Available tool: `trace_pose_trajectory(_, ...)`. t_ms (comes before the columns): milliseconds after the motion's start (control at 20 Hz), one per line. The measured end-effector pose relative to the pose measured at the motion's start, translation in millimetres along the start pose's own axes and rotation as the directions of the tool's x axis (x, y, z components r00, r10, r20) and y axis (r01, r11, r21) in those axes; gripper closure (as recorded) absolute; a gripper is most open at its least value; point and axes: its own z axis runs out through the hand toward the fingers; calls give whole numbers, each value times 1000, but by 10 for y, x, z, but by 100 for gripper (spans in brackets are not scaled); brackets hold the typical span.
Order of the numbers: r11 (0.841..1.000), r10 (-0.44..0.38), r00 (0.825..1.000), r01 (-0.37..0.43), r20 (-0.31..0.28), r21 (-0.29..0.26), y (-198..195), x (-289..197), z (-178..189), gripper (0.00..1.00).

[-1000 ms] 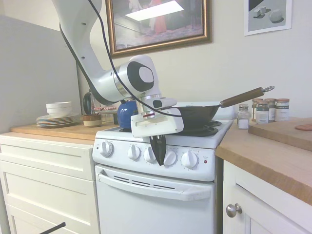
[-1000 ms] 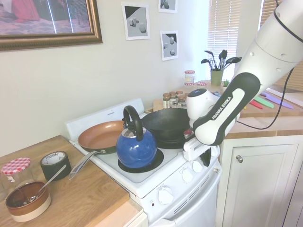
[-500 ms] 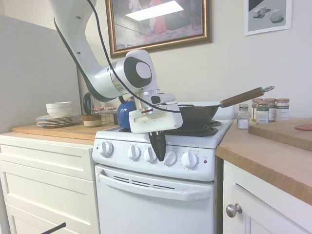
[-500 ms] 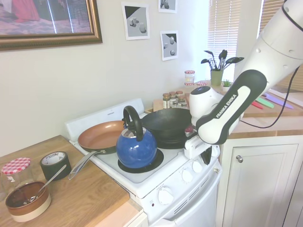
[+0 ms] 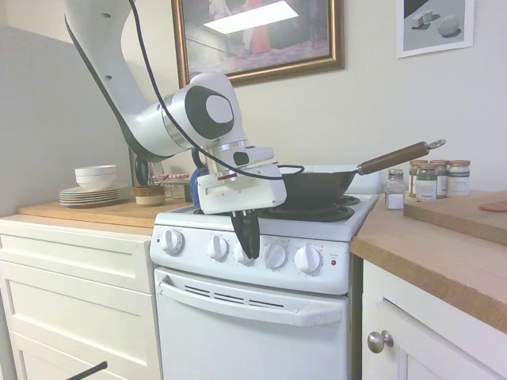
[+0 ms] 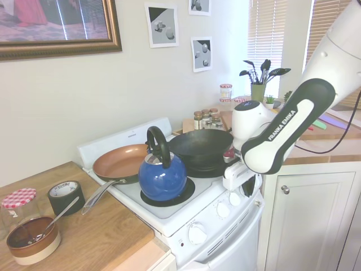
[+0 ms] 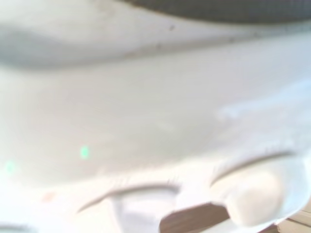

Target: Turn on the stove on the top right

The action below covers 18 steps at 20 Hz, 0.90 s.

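The white stove [image 5: 261, 309] stands between the counters, with a row of round white knobs [image 5: 307, 259] and a small red light [image 5: 333, 261] on its front panel. My gripper [image 5: 250, 253] points down in front of that row and covers the middle knob. Its dark fingers [image 5: 246, 229] taper together to one tip, shut on nothing. From the other side, the gripper [image 6: 247, 186] shows below the arm, close to the knobs [image 6: 223, 209]. A black wok [image 5: 317, 187] sits on the right front burner. The wrist view shows only the blurred white stove front [image 7: 146, 111].
A blue kettle [image 6: 162, 175] and a copper pan [image 6: 119, 161] occupy the other burners. The wok's wooden handle [image 5: 394, 157] juts right over the counter, where spice jars [image 5: 434, 179] stand. On the left counter are plates and bowls [image 5: 93, 187], a tape roll [image 6: 66, 195] and a bowl [image 6: 32, 239].
The gripper has slid left along the knob row, from between the third and fourth knobs to over the middle one, and risen slightly. The wrist has swung with it.
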Motion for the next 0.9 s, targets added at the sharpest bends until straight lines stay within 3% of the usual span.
trace_pose_trajectory(450,998,-36,999,35,15,50,288,-262,-127,100)
trace_pose_trajectory(500,998,-38,999,37,23,58,323,-288,-147,0)
trace_pose_trajectory(900,991,-76,996,70,46,117,460,-462,-404,0)
